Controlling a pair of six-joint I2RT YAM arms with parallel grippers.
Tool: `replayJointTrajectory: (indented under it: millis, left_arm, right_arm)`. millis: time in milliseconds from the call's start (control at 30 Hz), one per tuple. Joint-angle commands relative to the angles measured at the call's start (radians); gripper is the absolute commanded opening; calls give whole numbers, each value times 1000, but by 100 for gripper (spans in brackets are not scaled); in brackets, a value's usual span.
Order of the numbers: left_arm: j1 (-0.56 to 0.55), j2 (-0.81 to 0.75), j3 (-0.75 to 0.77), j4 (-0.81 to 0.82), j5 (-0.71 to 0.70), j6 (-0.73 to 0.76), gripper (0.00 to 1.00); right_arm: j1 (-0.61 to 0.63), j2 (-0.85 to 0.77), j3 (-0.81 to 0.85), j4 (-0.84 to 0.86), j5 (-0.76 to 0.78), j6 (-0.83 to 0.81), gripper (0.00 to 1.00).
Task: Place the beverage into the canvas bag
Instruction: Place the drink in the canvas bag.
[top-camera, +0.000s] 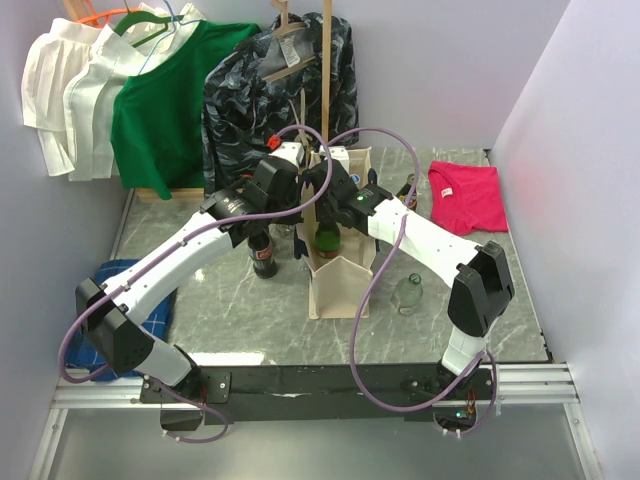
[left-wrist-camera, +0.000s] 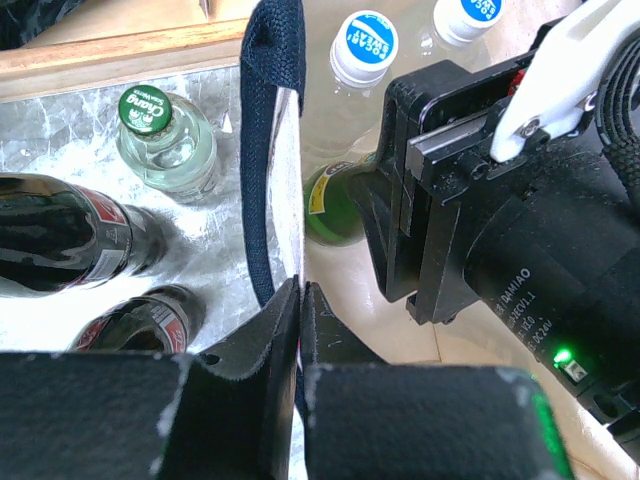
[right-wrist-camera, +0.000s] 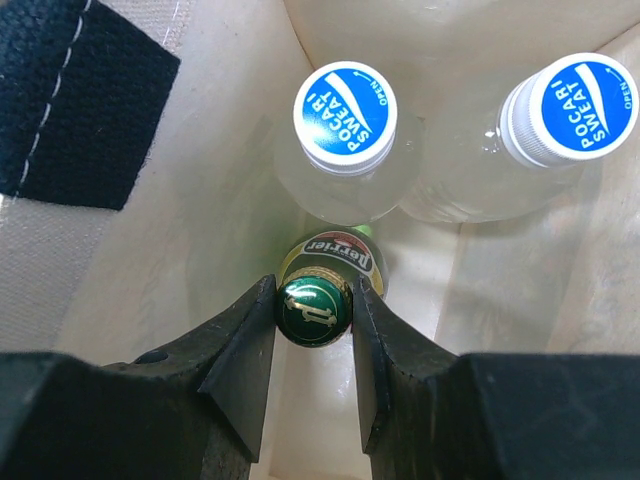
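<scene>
- Right wrist view: the right gripper (right-wrist-camera: 314, 318) pinches the green cap of the green glass bottle (right-wrist-camera: 330, 262), one finger on each side of the cap.
- The bottle hangs straight below that gripper with its long axis upright and its neck up. It is already inside the canvas bag (right-wrist-camera: 230, 200).
- Just beyond it in the bag stand two clear plastic bottles with blue-and-white caps (right-wrist-camera: 345, 110), close to the green one. I cannot tell whether they touch it.
- The bottle's base is hidden, so I cannot tell whether it rests on the bag's floor or is hanging above it.
- The left gripper (left-wrist-camera: 300, 300) is pressed almost together on the bag's left rim, where the navy handle (left-wrist-camera: 270, 150) runs down to it. It appears to be holding that side of the mouth in place.
- The right arm is the one over the bag and carries the drink. The left arm is at the rim, beside it.
- My judgement is that the placing is nearly done. What remains is spreading the fingers and lifting clear without tipping the neighbours.
- Outside the bag, on the table (top-camera: 260, 310), stand a clear bottle with a green cap (left-wrist-camera: 160, 130) and dark cola bottles (left-wrist-camera: 60, 240).
</scene>
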Motion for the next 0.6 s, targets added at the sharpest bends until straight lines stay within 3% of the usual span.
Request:
replayJointTrajectory:
  millis: [0,133,567]
  left_arm:
    - [-3,-38,24,46,3,4,10]
    - [-3,-38,21,49,0,4,10]
    - [-3,-33,19,54,-2,4,10]
  right_arm:
    - [9,1,61,43,41,13,27]
    - [9,-2,59,29,39,20,39]
    - [9,-13,39,6,42,38,49]
